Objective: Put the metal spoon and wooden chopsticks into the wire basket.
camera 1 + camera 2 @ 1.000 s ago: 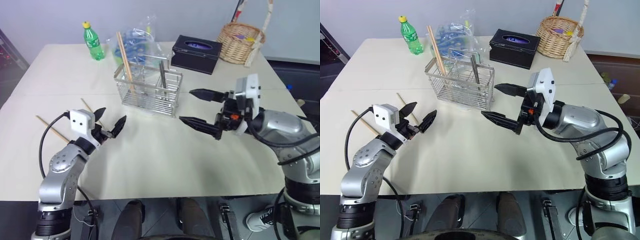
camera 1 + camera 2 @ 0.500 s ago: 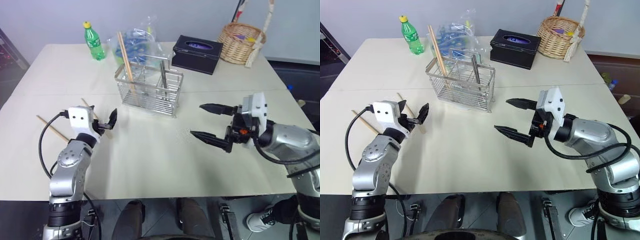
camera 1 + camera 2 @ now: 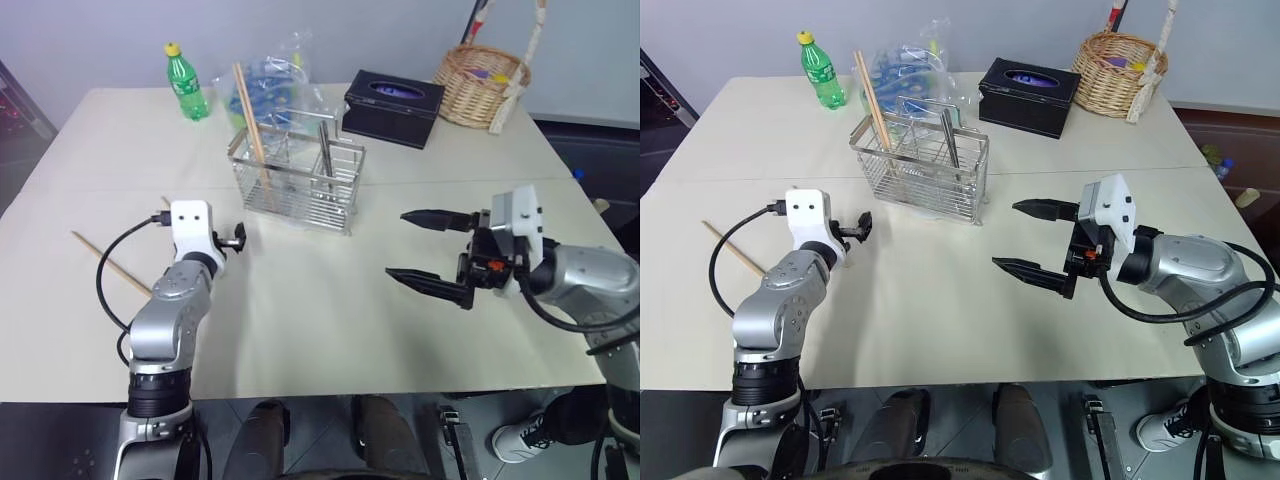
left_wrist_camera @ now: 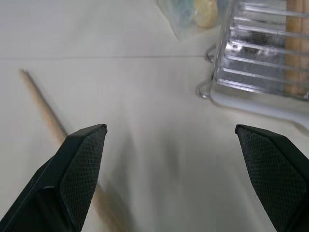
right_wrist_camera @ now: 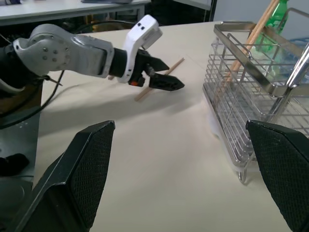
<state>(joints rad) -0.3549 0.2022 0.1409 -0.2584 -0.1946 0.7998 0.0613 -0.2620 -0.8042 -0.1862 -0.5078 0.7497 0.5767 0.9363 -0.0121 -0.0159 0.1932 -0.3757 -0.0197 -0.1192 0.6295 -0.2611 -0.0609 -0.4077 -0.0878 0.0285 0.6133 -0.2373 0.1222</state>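
Left tool (image 4: pixel 169 140) swung forward over chopstick (image 4: pixel 43 108), wide open, empty; right tool (image 3: pixel 428 252) retreated, open, empty.

no legible text, bottle label (image 3: pixel 187 92) too small to read

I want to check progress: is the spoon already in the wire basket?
Yes. The spoon stands upright inside the wire basket, handle above the rim.

Bare table (image 3: pixel 300 310) lies open between both arms; the wire basket (image 3: pixel 297 176) blocks the way beyond.
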